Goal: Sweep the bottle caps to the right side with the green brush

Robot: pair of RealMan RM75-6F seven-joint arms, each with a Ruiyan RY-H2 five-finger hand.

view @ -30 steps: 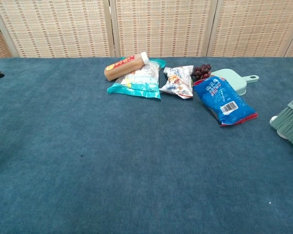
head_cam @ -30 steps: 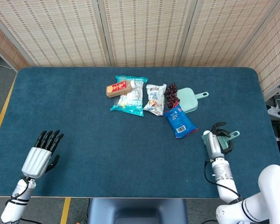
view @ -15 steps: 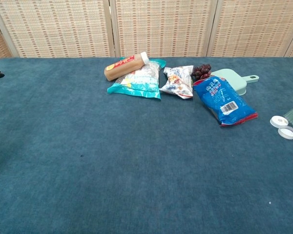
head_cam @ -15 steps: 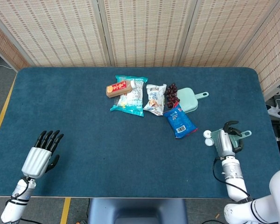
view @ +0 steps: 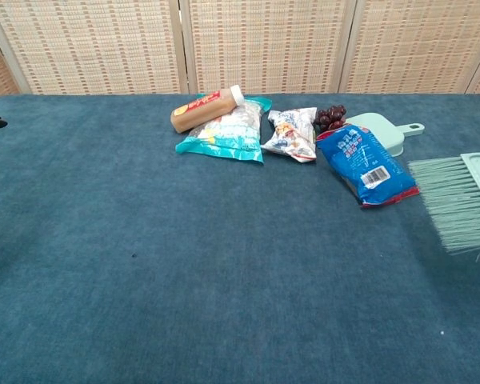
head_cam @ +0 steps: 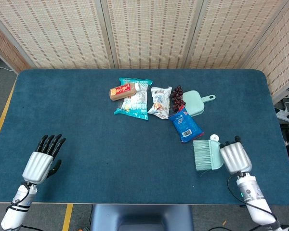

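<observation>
The green brush (head_cam: 207, 155) lies almost flat over the table's right part, bristles pointing left; it also shows at the right edge of the chest view as the brush (view: 461, 200). My right hand (head_cam: 235, 158) grips its handle, fingers curled over it, back of the hand up. One white bottle cap (head_cam: 214, 137) shows just beyond the brush's far edge; no other cap is visible, and none shows in the chest view. My left hand (head_cam: 41, 162) rests open at the table's front left, far from the brush.
Behind the brush lie a blue snack bag (head_cam: 185, 126), a green dustpan (head_cam: 194, 102), dark grapes (head_cam: 177, 97), two more snack bags (head_cam: 160, 102) and a brown bottle (head_cam: 122, 91). The table's right edge (head_cam: 278, 139) is close to my right hand.
My right hand has turned the brush from upright to flat, bristles now pointing left. The brush head covers the spot where two caps lay half a second ago. The left hand has not moved.
</observation>
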